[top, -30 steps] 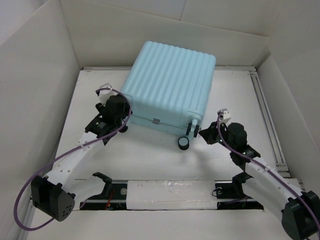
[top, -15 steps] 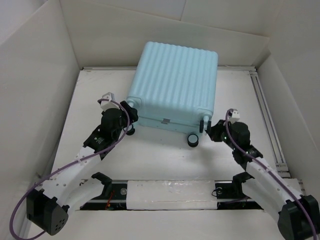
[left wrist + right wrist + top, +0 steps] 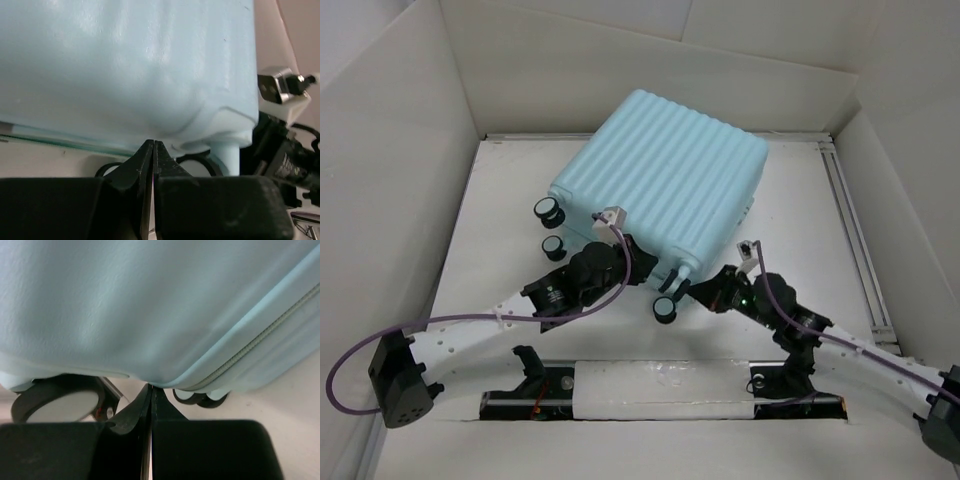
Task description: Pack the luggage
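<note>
The luggage (image 3: 665,175), a pale aqua ribbed hard-shell suitcase, lies closed and skewed on the white table, with its caster wheels (image 3: 549,209) facing near-left. My left gripper (image 3: 642,268) is shut and empty, its tips pressed against the case's near lower edge (image 3: 152,142). My right gripper (image 3: 697,291) is also shut and empty. It touches the near corner of the shell by the zipper seam (image 3: 151,386), beside a wheel (image 3: 60,405). The luggage (image 3: 130,65) fills the left wrist view and likewise the right wrist view, as the luggage (image 3: 150,300). Its inside is hidden.
White walls (image 3: 390,150) box in the table on the left, back and right. A metal rail (image 3: 847,215) runs along the right side. The arms' mounting bar (image 3: 660,388) spans the near edge. The right arm's wrist camera (image 3: 277,87) shows close by in the left wrist view.
The luggage has turned clockwise, so its wheeled side now faces near-left. The left gripper went from open to shut and swung right to the near edge. The right gripper moved left.
</note>
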Robot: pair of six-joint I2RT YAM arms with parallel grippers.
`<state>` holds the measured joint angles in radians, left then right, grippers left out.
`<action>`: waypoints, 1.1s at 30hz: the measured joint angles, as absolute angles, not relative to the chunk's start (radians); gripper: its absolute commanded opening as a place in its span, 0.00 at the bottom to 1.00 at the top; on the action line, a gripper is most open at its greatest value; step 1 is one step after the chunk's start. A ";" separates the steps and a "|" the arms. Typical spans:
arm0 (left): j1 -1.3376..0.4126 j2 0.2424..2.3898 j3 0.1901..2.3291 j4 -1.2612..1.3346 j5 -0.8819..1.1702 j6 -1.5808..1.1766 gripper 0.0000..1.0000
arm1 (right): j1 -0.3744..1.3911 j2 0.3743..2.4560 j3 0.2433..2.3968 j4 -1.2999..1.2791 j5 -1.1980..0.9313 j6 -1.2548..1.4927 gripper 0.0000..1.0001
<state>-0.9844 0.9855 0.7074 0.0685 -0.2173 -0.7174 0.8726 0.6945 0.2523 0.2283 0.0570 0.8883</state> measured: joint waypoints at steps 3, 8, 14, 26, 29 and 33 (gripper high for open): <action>-1.015 0.985 0.709 0.091 -0.226 -0.720 0.00 | 0.653 0.727 0.341 0.091 -0.150 0.875 0.00; -1.143 1.010 0.753 0.078 -0.241 -0.689 0.64 | 0.378 0.746 0.418 0.011 -0.221 0.830 0.00; -1.196 1.102 0.802 0.106 -0.192 -0.659 0.81 | 0.357 0.727 0.424 0.008 -0.221 0.789 0.00; -1.240 1.339 1.006 0.125 -0.233 -0.605 0.86 | 0.416 0.682 0.364 0.068 -0.124 0.752 0.18; -1.239 1.379 1.083 0.087 -0.268 -0.591 0.86 | 0.421 0.686 0.361 0.065 -0.083 0.725 0.41; -1.234 1.469 1.202 0.048 -0.309 -0.565 0.84 | 0.422 0.727 0.358 0.068 -0.059 0.691 0.52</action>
<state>-1.2335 1.4689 1.2022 0.0479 -0.3088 -0.5648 0.4217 0.7269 0.3580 0.0681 -0.0589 0.6907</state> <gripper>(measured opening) 0.855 0.515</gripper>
